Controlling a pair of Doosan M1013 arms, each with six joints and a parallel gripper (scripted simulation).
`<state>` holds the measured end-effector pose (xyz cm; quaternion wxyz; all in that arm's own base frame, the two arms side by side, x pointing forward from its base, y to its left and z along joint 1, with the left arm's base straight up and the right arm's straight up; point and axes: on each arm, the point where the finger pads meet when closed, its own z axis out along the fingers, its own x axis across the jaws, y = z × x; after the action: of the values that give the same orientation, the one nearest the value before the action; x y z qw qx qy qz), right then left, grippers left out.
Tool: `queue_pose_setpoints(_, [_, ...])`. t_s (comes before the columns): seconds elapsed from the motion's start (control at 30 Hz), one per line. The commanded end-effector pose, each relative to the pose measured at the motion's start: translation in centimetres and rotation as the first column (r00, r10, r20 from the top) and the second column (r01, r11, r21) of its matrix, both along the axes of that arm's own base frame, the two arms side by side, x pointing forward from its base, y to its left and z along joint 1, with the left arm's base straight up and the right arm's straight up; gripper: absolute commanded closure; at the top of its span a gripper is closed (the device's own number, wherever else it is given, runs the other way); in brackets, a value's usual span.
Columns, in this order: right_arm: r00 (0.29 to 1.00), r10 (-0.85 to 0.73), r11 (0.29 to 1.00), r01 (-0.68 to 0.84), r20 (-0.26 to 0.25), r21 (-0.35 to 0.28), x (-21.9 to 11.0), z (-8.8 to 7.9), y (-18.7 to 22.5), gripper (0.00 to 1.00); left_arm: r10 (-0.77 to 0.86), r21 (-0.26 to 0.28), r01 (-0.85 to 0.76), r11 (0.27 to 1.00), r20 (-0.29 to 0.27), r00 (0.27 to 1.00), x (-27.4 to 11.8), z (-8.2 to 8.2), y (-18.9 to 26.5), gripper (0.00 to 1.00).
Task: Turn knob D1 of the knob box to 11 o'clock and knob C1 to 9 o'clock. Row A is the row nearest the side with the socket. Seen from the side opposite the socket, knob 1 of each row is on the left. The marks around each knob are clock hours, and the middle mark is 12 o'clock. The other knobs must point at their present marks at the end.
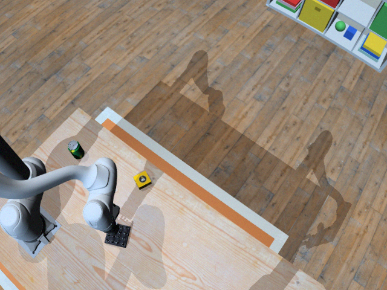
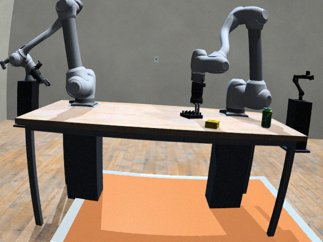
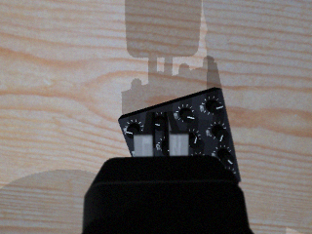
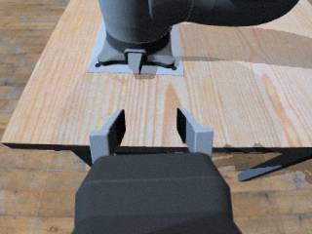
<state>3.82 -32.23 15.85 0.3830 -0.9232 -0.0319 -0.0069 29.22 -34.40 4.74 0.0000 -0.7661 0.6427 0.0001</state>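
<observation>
Left pincer [image 1: 117, 229] [image 2: 197, 110] [image 3: 160, 117] points down, its fingers narrowly spaced around a knob of the black knob box [image 1: 117, 236] [image 2: 191, 114] [image 3: 200, 123]; whether they grip it, I cannot tell. Below the pincer's body, the box lies flat on the table [image 1: 193, 237] [image 2: 125, 114] [image 3: 58, 63] [image 4: 229, 107], set askew to the pincer in the wrist view. Its dark round knobs stand in rows, each ringed by fine white marks (rather like little clock faces) and carrying a pale pointer line. Just ahead of the fingers in that view runs the box's edge; part of the box is hidden under the pincer. Well apart from it, the right pincer [image 2: 47, 82] [image 4: 150, 119] hangs wide open, with nothing between its fingers.
</observation>
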Motion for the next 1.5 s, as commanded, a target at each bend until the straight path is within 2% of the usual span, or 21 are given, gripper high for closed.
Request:
queue_pose_setpoints(0.0, [1.0,0.0,1.0,0.0,0.0,-0.001,0.01,0.03,-0.02,0.0,-0.017,-0.001,0.017,1.0,0.001,1.0,0.04,0.06,-0.03,0.7])
queue_pose_setpoints(0.43, [1.0,0.0,1.0,0.0,0.0,-0.001,0.01,0.03,-0.02,0.0,-0.163,-0.001,0.163,0.987,0.001,0.987,0.04,0.06,-0.03,0.7])
queue_pose_setpoints(0.77, [1.0,0.0,1.0,0.0,0.0,-0.001,0.01,0.03,-0.02,0.0,-0.386,-0.001,0.386,0.922,0.001,0.922,0.04,0.06,-0.03,0.7])
queue_pose_setpoints(0.83, [1.0,0.0,1.0,0.0,0.0,-0.001,0.01,0.03,-0.02,0.0,-0.386,-0.001,0.386,0.922,0.001,0.922,0.04,0.06,-0.03,0.7])
queue_pose_setpoints(1.23, [1.0,0.0,1.0,0.0,0.0,-0.001,0.01,0.03,-0.02,0.0,-0.653,0.0,0.653,0.757,0.001,0.757,0.04,0.06,-0.03,0.7])
queue_pose_setpoints(1.47, [1.0,0.0,1.0,0.0,0.0,-0.001,0.01,0.03,-0.02,0.0,-0.735,0.0,0.735,0.678,0.001,0.678,0.04,0.06,-0.03,0.7])
